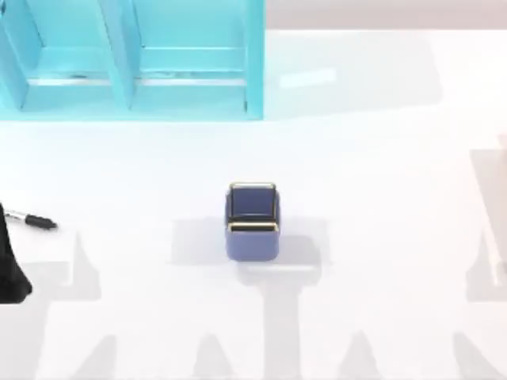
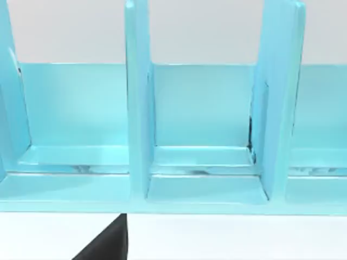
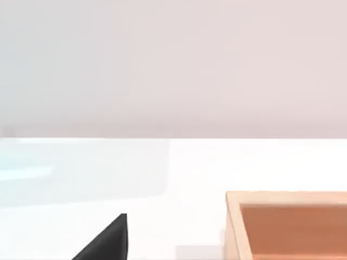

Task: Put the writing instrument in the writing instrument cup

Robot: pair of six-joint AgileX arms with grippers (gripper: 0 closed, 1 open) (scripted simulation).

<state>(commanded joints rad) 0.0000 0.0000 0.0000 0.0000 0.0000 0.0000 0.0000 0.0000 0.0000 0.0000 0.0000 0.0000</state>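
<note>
Left gripper (image 1: 12,265): dark shape at table's far left edge, mostly cut off; finger spread cannot tell. Right arm parked off right side. No readable writing or labels anywhere. Pen (image 1: 32,221) lies flat on white table (image 1: 380,198), far left, just beside left arm, silvery barrel, black end toward centre, other end cut by frame edge. Dark-blue cup (image 1: 252,222), gold rim, upright at table centre, well apart from pen. Turquoise shelf unit (image 1: 135,63) at back left, top cropped. Orange-brown tray (image 3: 287,225) partly visible in right wrist view.
</note>
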